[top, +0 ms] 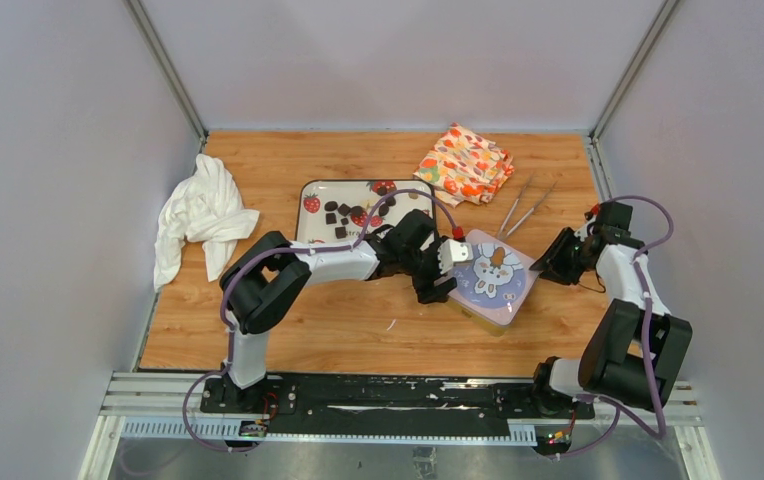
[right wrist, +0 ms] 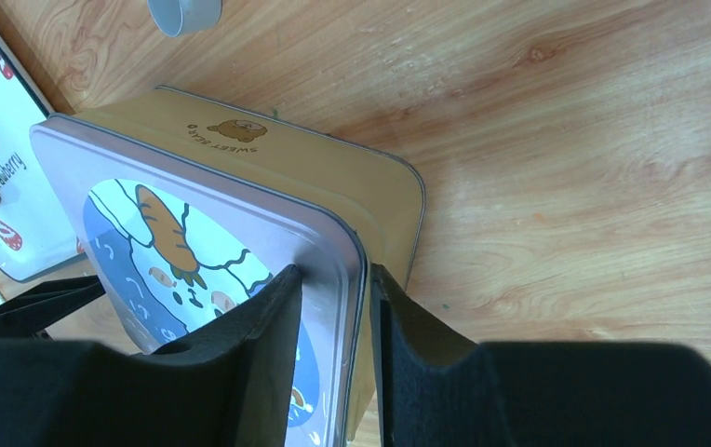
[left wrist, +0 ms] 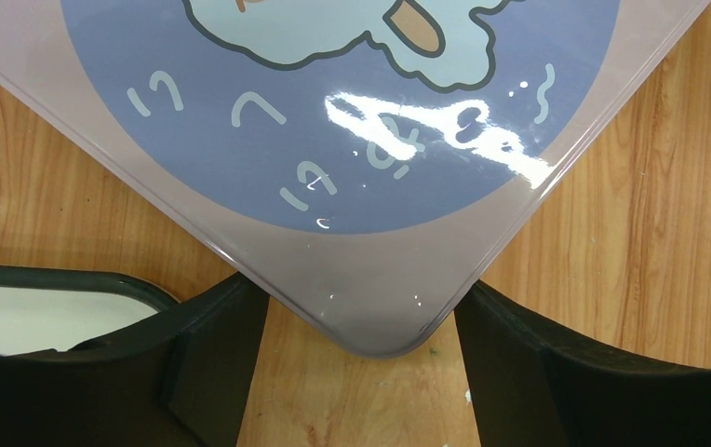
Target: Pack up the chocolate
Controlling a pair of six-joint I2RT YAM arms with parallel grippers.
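1. Located chocolate [top: 331, 217] on tray [top: 310, 232], far and left of centre, loose among printed strawberries. None seen in the tin; judged packing not yet begun.
2. Noted tin [right wrist: 333, 177] just right of the tray on worktop [top: 358, 330], covered by lid [top: 498, 278]. Lid sits squarely on the tan base. Read as the reason for both arms being here: must come off before anything goes in.
3. Found left tool [left wrist: 354, 289] spread wide, straddling the lid's left corner with one finger at each edge. No squeeze evident. Taken as a brace, to stop the tin sliding or turning.
4. Found right tool [right wrist: 335, 275] narrowed onto the lid's right rim, one finger on the printed top, the other just outside the rim. Looks to be closing on the lid, not yet pinching it. Placed so, presumably, for a lift or peel from that side.
5. Judged next need: raise at the right while steadying at the left. Risk of hauling up the whole tin if the lid fits tight, or of the lid skating across the base.
6. Saw tweezers [top: 523, 208] lying just beyond the tin, on the right arm's side. Probably meant for the small pieces; untouched for now.
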